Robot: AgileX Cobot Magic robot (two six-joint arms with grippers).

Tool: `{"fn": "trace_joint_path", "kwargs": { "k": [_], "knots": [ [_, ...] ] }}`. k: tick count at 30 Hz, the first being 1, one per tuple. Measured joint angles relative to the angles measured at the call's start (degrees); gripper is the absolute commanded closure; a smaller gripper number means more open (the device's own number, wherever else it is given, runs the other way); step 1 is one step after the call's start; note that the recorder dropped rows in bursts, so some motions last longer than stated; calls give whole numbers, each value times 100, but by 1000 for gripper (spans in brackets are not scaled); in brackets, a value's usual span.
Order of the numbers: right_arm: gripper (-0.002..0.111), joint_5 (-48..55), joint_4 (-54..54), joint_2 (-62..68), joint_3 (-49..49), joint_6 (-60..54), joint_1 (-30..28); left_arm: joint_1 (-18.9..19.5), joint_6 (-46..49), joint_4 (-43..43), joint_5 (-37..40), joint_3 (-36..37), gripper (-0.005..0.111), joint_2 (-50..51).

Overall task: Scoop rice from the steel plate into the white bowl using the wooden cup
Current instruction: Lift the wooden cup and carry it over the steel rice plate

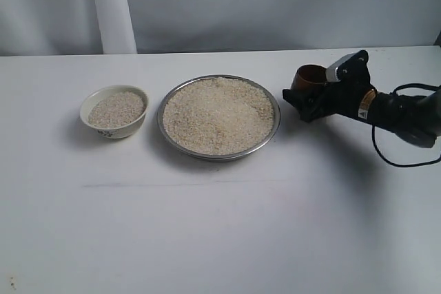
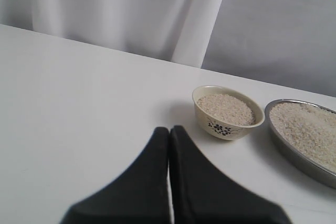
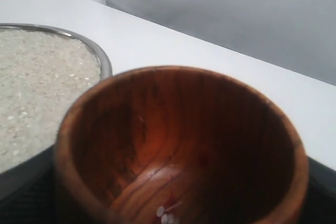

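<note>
At right of exterior frame: right pincer gripping wooden cup, jaws part-open, pressing on its sides. Cup sitting just beside steel plate, holding only a few stray grains. Rice filling plate. White bowl, left of plate, holding some rice. Left pincer resting fully closed, holding nothing. Step likely: starting scoop. Next move calling for tilting cup mouth into rice.

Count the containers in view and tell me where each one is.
3. The white bowl sits at the left, the steel plate in the middle, and the wooden cup on the right, in the right gripper. None looks hidden.
</note>
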Motion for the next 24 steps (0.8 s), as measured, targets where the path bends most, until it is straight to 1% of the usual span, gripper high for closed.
{"fn": "trace_joint_path", "kwargs": {
  "k": [2,4,6,7,9,10,11,12,18,21,24],
  "knots": [
    [108,617,-131,-298,0,189,106,0,0,0,0,0,107,0],
    [108,1483,-306,-766,0,257,387,0,0,0,0,0,107,0],
    [108,2998,-484,-1463,-117,223,963,0,0,0,0,0,107,0],
    [108,3551,-626,-1674,-208,206,1188,0,0,0,0,0,107,0],
    [108,4945,-992,-2040,-590,148,1760,0,0,0,0,0,107,0],
    [108,5839,-1147,-2146,-837,-40,2136,0,0,0,0,0,107,0],
    [108,6315,-1212,-2177,-1039,-296,2344,0,0,0,0,0,107,0],
    [108,7073,-1245,-2191,-1322,-786,2701,0,0,0,0,0,107,0],
    [108,8700,-1247,-1950,-1973,-3038,3635,0,0,0,0,0,107,0],
    [108,9249,-1247,-1712,-2173,-3893,3879,0,0,0,0,0,107,0],
    [108,9723,-1235,-1454,-2265,-4577,3958,0,0,0,0,0,107,0]
  ]
}}
